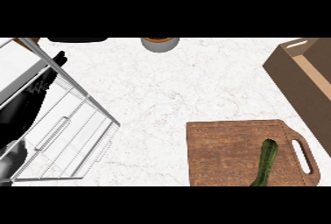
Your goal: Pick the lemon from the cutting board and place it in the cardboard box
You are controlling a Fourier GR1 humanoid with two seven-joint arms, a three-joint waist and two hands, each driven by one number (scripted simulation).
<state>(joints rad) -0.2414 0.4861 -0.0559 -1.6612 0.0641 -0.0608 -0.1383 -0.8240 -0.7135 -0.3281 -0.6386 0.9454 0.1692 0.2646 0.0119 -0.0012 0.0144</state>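
No lemon shows: on the board [226, 148] lies a long green vegetable [265, 162], probably stiff and smooth. Take it mid-length. Your left hand [39, 92], at nine o'clock, has straight fingers. The box [304, 81] is at two o'clock.

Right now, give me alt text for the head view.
A wooden cutting board at lower right holds a long green vegetable, not a lemon; an open cardboard box sits at the right edge. At left, the left hand shows black behind a wire dish rack on the marble counter.
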